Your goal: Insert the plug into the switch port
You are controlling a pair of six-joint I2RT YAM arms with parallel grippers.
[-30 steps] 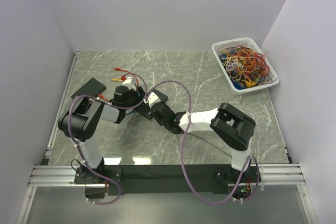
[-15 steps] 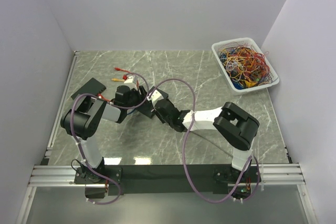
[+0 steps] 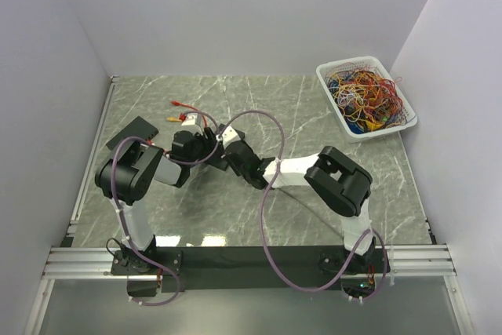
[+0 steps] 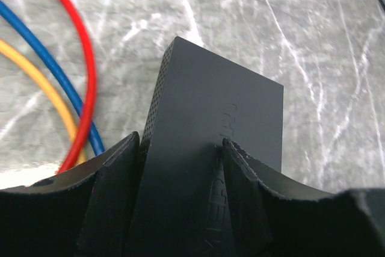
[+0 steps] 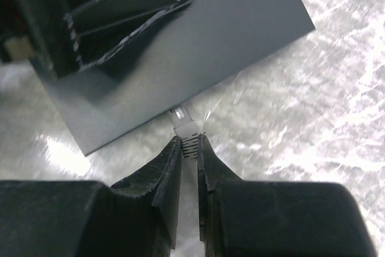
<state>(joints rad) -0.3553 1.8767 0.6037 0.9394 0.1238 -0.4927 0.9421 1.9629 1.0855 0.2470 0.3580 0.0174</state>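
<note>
My left gripper (image 4: 180,148) is shut on the switch (image 4: 222,106), a black box with a perforated side, gripping it across its width. In the top view the left gripper (image 3: 206,149) and right gripper (image 3: 227,151) meet over the switch (image 3: 218,165) at the table's left centre. My right gripper (image 5: 189,141) is shut on the plug (image 5: 184,126), a small clear connector. The plug's tip touches the near edge of the switch (image 5: 198,58). The port itself is hidden under that edge.
Red, blue and yellow cables (image 4: 72,94) curve over the marble table beside the switch; loose cable ends (image 3: 180,107) lie behind it. A flat black plate (image 3: 132,132) sits at the far left. A white basket (image 3: 365,96) of tangled wires stands at the back right.
The right arm has moved slightly away from me, bringing the plug up against the switch. The left arm has drawn in slightly, still holding the switch.
</note>
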